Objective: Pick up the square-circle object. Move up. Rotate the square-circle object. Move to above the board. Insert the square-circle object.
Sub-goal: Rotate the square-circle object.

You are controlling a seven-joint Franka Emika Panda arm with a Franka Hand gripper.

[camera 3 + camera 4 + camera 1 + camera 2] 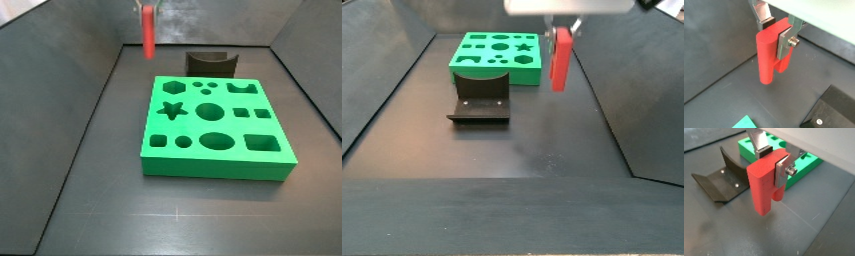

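Above the dark worktop (543,150), the hand (777,159) hangs clear of the floor, its silver plates clamped on the top end of the square-circle object (764,183). No writing or labels readable on anything. The red piece is smooth matte plastic, slim and long, hanging upright below the fingers (786,41) with its lower end free in the air; in a side view it shows as a thin red bar (561,58) just beside the board's near corner, not over it. The board (214,125) is a bright green slab lying flat, cut with star, circles, squares, oval and hexagon holes, all of them open. A dark grey curved holder (480,103) sits touching or just beside one short edge of the board. Grey walls box in the worktop. Nothing lies between the red piece and the board.
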